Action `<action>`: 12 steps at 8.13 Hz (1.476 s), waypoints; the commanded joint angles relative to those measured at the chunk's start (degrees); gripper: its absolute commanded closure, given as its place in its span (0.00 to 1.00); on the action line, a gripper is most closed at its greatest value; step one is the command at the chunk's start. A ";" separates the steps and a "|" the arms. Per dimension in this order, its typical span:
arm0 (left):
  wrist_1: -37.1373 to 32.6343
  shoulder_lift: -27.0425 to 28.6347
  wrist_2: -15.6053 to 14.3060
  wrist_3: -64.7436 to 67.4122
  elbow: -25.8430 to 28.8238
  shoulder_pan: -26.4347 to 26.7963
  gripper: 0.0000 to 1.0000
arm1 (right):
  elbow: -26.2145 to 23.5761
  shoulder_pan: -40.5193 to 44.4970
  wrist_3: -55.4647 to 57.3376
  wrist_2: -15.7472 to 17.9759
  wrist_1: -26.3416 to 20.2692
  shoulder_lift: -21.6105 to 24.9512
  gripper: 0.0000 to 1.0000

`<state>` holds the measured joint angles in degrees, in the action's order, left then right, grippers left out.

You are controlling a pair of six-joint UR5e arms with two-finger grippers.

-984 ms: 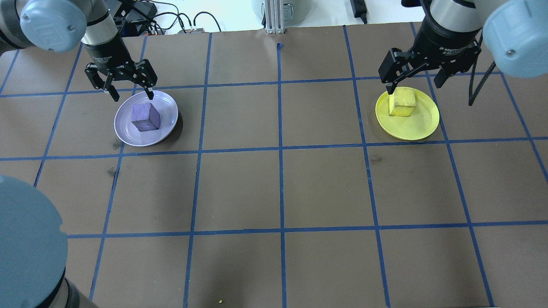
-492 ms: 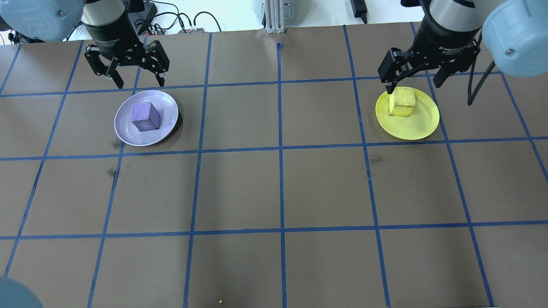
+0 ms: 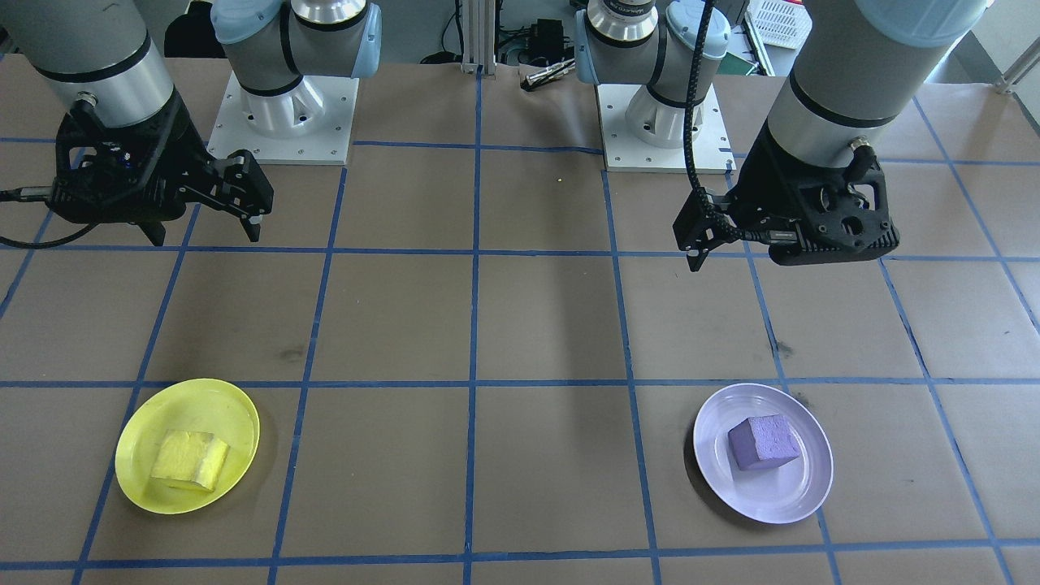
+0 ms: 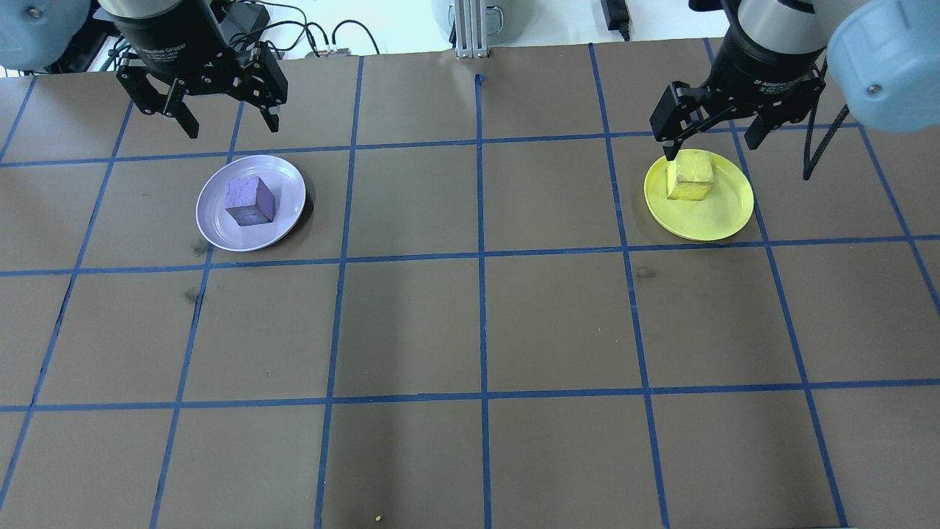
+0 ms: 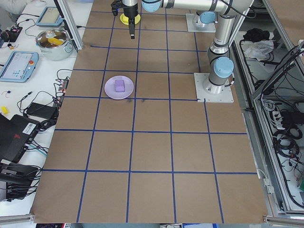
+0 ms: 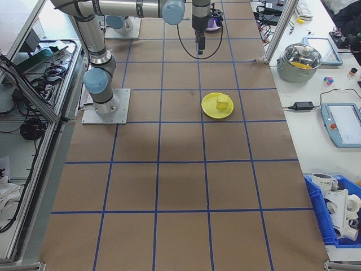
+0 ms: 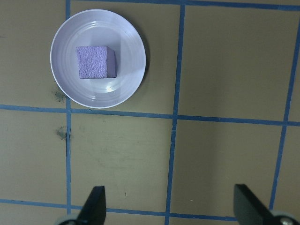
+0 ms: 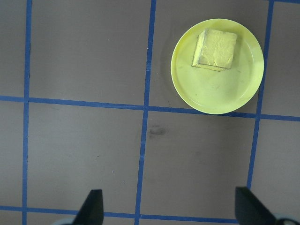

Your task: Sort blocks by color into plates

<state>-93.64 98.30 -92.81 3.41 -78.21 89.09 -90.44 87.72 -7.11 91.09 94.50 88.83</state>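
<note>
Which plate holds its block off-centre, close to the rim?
The yellow plate: its yellow block sits toward one edge, while the purple block lies near the middle of the lavender plate.

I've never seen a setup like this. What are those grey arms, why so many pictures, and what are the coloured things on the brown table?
These are two robot arms bolted to one table, each ending in a two-finger claw. The pictures show one moment from several cameras: one over the robot's shoulders, one facing it, one at each table end, and one on each wrist looking down.

On the table, a purple block sits in a lavender plate, and a yellow block sits in a yellow plate. So the colours are already matched.

Neither claw holds anything. The left gripper and the right gripper both hang open above the table, apart from the blocks.
</note>
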 commanded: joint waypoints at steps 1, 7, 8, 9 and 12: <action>-0.05 -0.30 0.00 0.02 -0.01 0.03 0.05 | 0.00 0.00 0.16 -0.29 0.07 -0.32 0.00; 0.66 -2.76 -0.18 0.10 -4.23 0.03 0.05 | 0.00 0.00 0.17 -0.29 -0.02 -0.85 0.00; 0.66 -2.76 -0.18 0.10 -3.97 0.03 0.04 | 0.00 0.00 0.17 -0.29 -0.02 -0.94 0.00; 0.66 -2.41 -0.09 0.19 -3.97 0.03 0.04 | 0.00 0.00 0.17 -0.29 -0.02 -0.94 0.00; 0.66 -2.67 -0.18 0.10 -4.06 -0.06 0.04 | 0.00 0.00 0.17 -0.12 -0.19 -0.94 0.00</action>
<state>-92.99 96.08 -93.01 3.59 -82.21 89.12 -90.44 87.72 -6.94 90.99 94.38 87.89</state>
